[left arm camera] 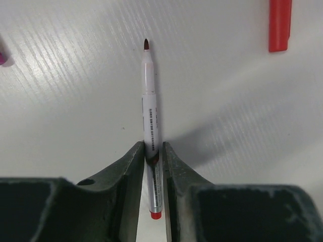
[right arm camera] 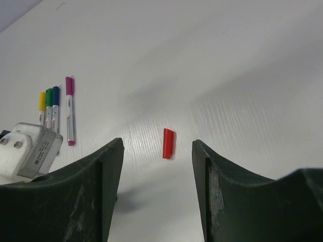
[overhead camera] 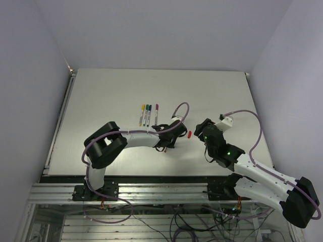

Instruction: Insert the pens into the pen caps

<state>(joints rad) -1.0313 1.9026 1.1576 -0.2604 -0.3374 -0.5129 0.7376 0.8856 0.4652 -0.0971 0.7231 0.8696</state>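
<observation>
White desk [overhead camera: 101,91], nothing fancy. Your left fingers [left arm camera: 135,161] pinch the red pen [left arm camera: 150,101] near its back end. Your right fingers [right arm camera: 108,176] hang spread, facing the red cap [right arm camera: 168,143] lying flat toward the near edge. Grab it crooked and the tip could miss.

The desk [overhead camera: 101,91] is a plain, pale grey-white board with a faint ribbed grain, seen up close from both wrist views. Near its middle lie 4 capped pens in a row, side by side, caps toward 12 o'clock: yellow pen [overhead camera: 142,115], green pen [overhead camera: 145,115] and blue pen [overhead camera: 149,115] packed close together, then the purple pen [overhead camera: 156,114] a little apart at their 3 o'clock side. A red cap [overhead camera: 190,134] lies alone on its side, well apart from the row, at about 4 o'clock from it.
</observation>
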